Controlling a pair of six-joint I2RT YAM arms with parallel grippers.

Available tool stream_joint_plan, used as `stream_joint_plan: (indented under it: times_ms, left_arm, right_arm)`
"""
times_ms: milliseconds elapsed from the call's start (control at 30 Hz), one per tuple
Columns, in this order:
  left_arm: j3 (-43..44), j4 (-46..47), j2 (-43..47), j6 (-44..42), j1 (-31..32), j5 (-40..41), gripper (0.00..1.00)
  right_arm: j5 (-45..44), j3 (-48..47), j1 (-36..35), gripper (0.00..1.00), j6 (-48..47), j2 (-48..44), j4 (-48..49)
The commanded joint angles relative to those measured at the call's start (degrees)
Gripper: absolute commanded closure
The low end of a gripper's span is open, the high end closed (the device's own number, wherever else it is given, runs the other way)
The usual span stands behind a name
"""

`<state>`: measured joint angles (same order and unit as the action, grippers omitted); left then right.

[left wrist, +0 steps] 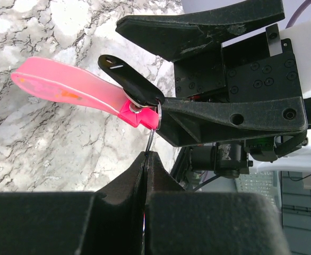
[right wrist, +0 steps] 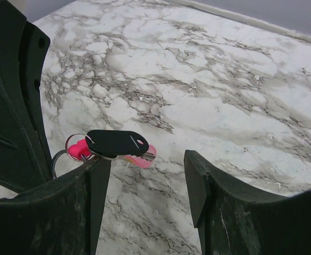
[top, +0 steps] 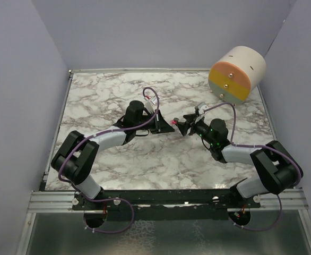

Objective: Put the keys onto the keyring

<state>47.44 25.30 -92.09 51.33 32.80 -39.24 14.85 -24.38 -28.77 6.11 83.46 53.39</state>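
Both arms reach inward and meet over the middle of the counter [top: 102, 95], about midway between its left and right edges, wrists low and the tools pointed at each other.

The left gripper [left wrist: 146, 159] has its jaws clenched flat together, pinching the thin metal ring of the keyring [left wrist: 65, 87] between their tips. The pink strip sticks out sideways from the ring, clear of the marble and held in the air. The key [left wrist: 129, 79], with its black slotted head, lies across the ring end of the strip. One end of it meets the ring and it looks hung there, though the pictures do not show the threading clearly.

The right gripper [right wrist: 147, 175] faces the left one nose to nose with its jaws released and spread wide. Nothing is held between them. The tip of one finger [right wrist: 76, 207] sits just under the key and against the ring end of the pink strip. The other finger stands well apart from it.

A cream drum [top: 238, 74] with an orange and yellow face rests at the far right corner of the counter, well apart from both arms.
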Motion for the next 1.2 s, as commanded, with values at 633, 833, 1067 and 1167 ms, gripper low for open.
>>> stream_joint_plan:
  times_ms: [633,833,1067,1167]
  left_arm:
    - [7.5,1.8,1.1,5.1,-6.4,5.0,1.00]
    - [7.3,1.7,1.9,4.9,-6.4,5.8,1.00]
    - [0.9,1.7,6.9,2.9,-6.4,13.1,0.95]
    - [-2.5,1.2,10.5,1.7,-6.4,17.6,0.86]
  right_arm:
    - [-13.7,-7.2,0.0,0.32,5.0,-8.7,-23.9]
    - [-13.4,-6.6,0.0,0.33,5.5,-10.7,-23.9]
    - [-19.3,-20.3,0.2,0.34,13.0,-3.7,-47.5]
    - [-19.8,-21.7,1.4,0.31,16.1,-0.6,-50.7]
